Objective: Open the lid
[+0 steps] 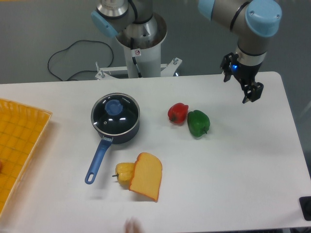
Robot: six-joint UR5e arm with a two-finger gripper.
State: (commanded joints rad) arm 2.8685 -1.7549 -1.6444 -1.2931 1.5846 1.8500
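White table (233,184) fills most of the view, with a grey floor behind it and the robot's base (137,43) standing at the far edge, a black cable (68,58) lying on the floor beside it. On the left part of the table sits a dark blue saucepan (116,127), its long blue handle (98,159) pointing toward the near edge. The glass lid (115,112) with its light-blue knob (114,107) rests closed on the saucepan. Near the handle lie a yellow pepper (123,172) and an orange-brown slice of bread (146,176), touching each other. In the middle, a red pepper (178,112) and a green pepper (198,123) lie side by side, touching. An orange tray (19,145) is at the left edge. The gripper (253,93) hangs over the far right part of the table, well apart from the lid. It holds nothing, and its fingers are wide open.
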